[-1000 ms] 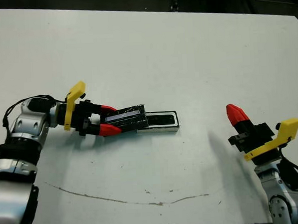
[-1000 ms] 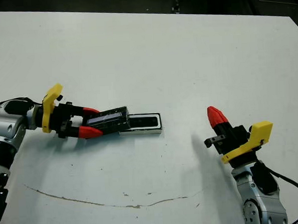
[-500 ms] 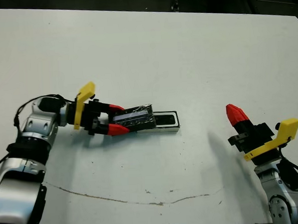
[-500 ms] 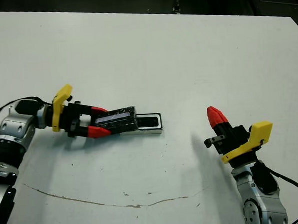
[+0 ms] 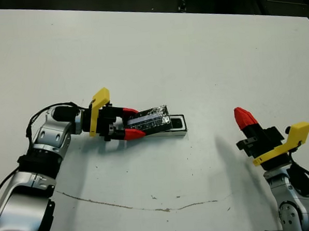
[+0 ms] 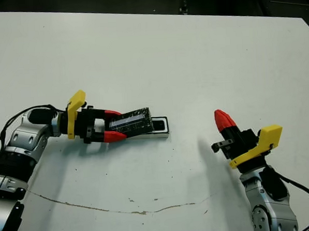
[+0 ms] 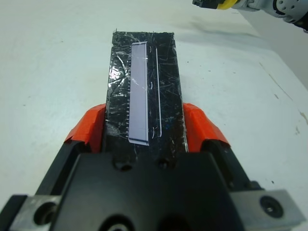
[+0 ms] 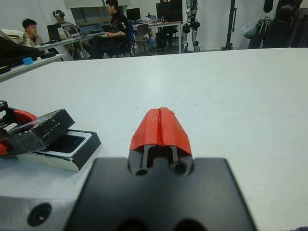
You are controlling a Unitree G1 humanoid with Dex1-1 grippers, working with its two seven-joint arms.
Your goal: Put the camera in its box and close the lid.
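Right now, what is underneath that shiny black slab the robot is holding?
The lid, gripped by the left gripper, tilts over the box. Only the box's far end shows, dark inside; the covered part is hidden.

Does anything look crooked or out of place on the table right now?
Yes. The lid, held in the left pincer, sits tilted over the box instead of flat, covering only part of it and leaving the box's right end open. A thin brownish streak also marks the table near its front edge.
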